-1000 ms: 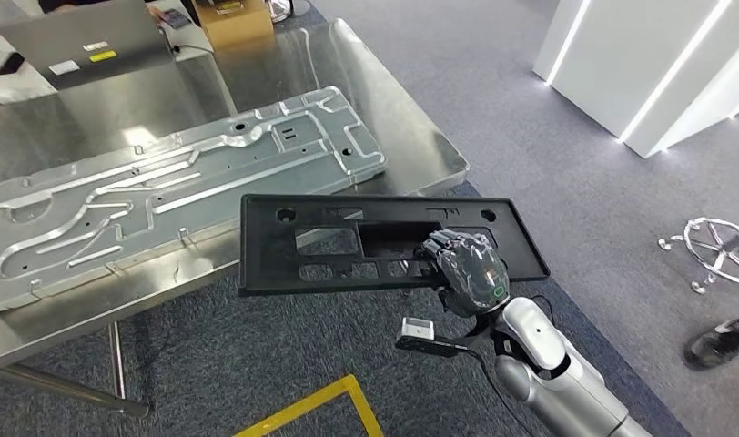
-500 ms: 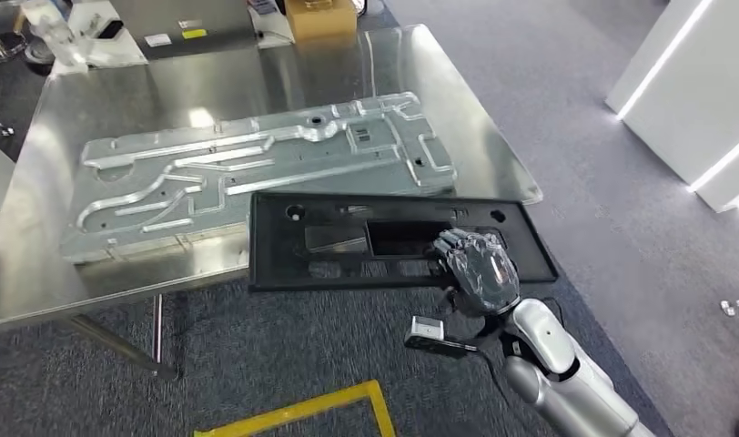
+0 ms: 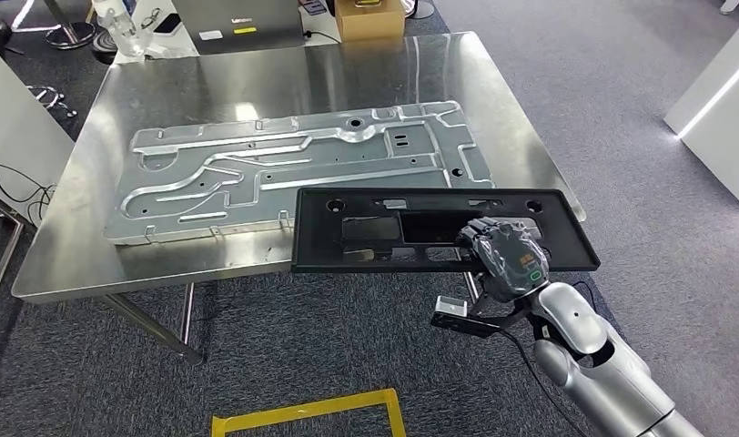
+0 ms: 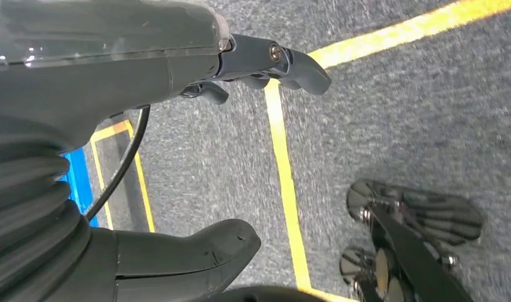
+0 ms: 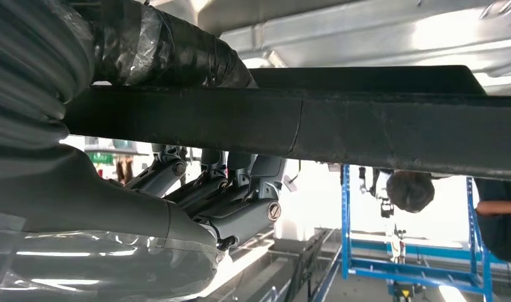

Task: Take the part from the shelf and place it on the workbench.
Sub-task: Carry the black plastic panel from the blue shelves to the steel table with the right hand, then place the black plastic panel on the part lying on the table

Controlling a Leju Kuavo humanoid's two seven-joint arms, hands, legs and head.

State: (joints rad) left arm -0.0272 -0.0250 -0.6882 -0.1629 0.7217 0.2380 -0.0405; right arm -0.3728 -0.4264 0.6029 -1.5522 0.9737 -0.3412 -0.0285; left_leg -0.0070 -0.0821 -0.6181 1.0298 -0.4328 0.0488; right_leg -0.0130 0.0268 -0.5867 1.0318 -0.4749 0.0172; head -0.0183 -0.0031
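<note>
Part [image 3: 439,229]: black, flat, rectangular plastic frame with cut-out windows and round holes, gripped at its near long edge by the right hand [image 3: 507,259], fingers wrapped over the rim. Long axis runs left-right, parallel to the workbench's [image 3: 65,264] near edge; held roughly level, its far edge overlapping the polished steel bench top. Just beyond lies a stamped, ribbed metal panel [image 3: 293,168]. Left hand [image 4: 177,126] hangs over grey carpet [image 4: 398,113], fingers apart, holding nothing.

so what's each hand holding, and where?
Right hand grips the black panel at its near long edge, right of middle. Left hand holds nothing.
</note>
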